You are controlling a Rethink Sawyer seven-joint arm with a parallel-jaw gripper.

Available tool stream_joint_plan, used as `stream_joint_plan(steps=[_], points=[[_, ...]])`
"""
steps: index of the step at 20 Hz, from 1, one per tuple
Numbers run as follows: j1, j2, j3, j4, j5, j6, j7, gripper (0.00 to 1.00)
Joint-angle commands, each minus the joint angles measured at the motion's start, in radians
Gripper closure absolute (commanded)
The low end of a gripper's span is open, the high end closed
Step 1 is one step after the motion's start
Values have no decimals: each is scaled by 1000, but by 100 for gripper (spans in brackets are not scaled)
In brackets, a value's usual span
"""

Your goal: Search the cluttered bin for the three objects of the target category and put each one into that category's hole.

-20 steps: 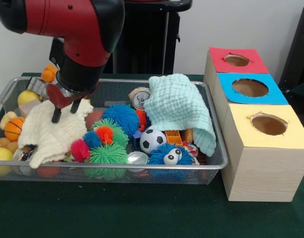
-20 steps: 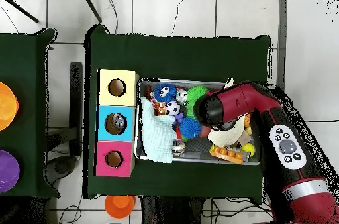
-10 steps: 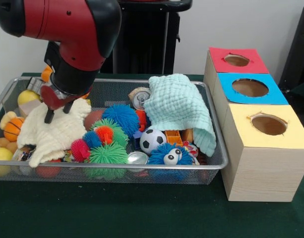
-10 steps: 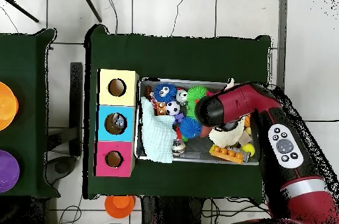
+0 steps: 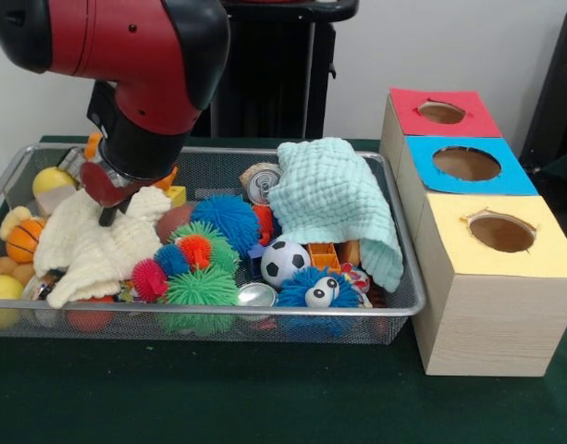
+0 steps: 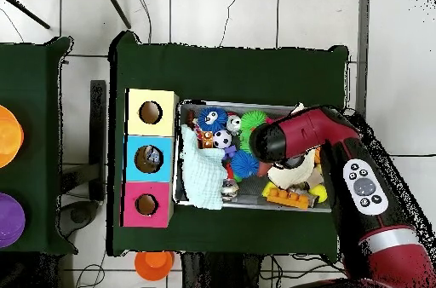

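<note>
Wire bin (image 5: pixel 408 277) holds two cloths; beside it, three boxes.

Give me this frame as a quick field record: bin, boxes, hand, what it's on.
bin: wire mesh bin, cluttered with toys and two cloths
boxes: red box, blue box, yellow box in a row beside the bin, each with a round hole on top
hand: hand down on the cream cloth; gripper closed on it
other cloth: mint cloth draped at the box end
visible items: soccer ball, spiky green ball, can
</note>
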Motion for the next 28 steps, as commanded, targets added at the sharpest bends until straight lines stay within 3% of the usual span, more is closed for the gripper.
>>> stream_joint_plan(steps=[1, 10, 12, 21, 28], points=[[-24, 75, -47, -20, -32, 3, -241, 100], [-42, 61, -35, -1, -25, -33, -240, 100], [-64, 19, -21, 36, 1, -45, -259, 100], [-206, -347, 113, 318, 234, -55, -322, 100], [-226, -453, 152, 388, 285, -18, -306, 100]])
